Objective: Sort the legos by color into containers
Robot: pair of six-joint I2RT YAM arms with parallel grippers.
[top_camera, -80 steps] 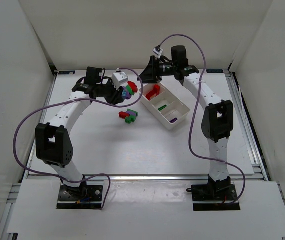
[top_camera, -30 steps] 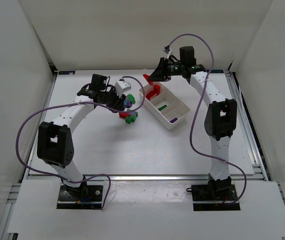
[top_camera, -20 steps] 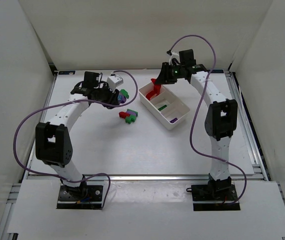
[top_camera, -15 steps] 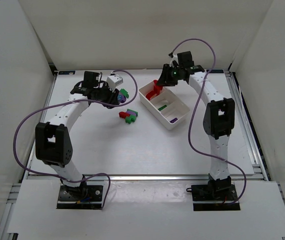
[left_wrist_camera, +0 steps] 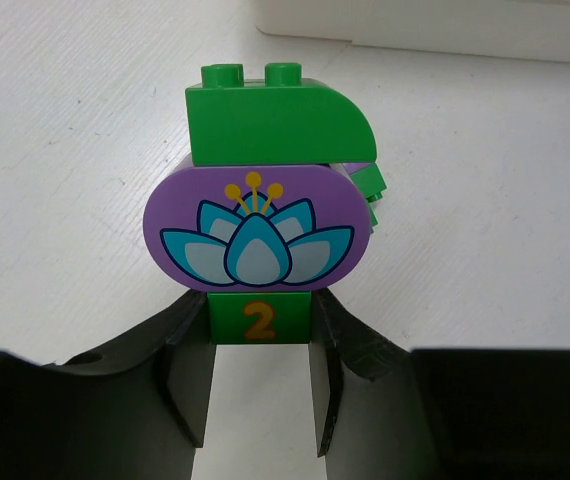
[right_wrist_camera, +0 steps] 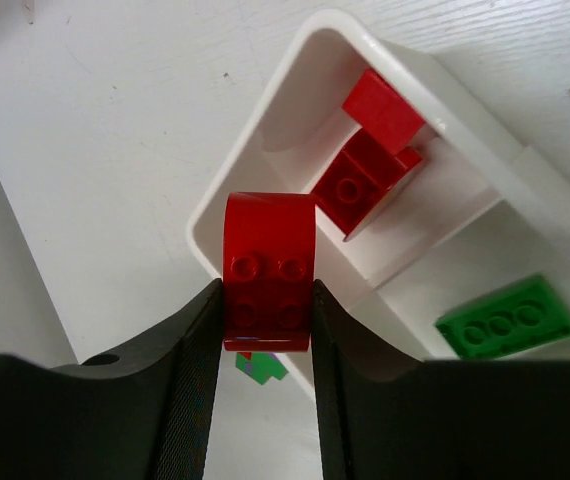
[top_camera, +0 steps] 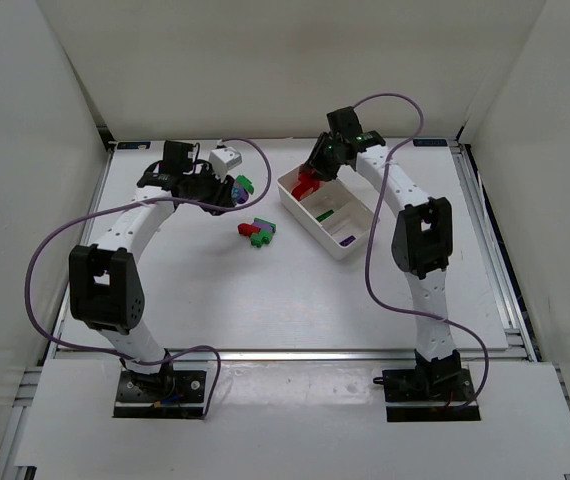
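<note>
My left gripper [left_wrist_camera: 260,345] is shut on a green lego marked "2" [left_wrist_camera: 259,320]. That lego carries a purple oval lego with a flower print [left_wrist_camera: 258,230] and a curved green lego [left_wrist_camera: 280,125], all lifted over the table. From above, this stack [top_camera: 239,187] hangs left of the white tray [top_camera: 366,226]. My right gripper [right_wrist_camera: 268,330] is shut on a red arched lego [right_wrist_camera: 269,270] over the tray's far compartment, where two red legos [right_wrist_camera: 360,185] lie. A green lego [right_wrist_camera: 505,318] lies in the middle compartment and a purple one [top_camera: 347,240] in the near one.
A small cluster of red, green and purple legos [top_camera: 257,232] lies on the table between the two arms, left of the tray. Purple cables loop from both arms. White walls enclose the table at the back and both sides.
My right gripper has come down and nearer with the red lego, over the tray's far compartment. My left gripper has carried its stack a little to the left.
</note>
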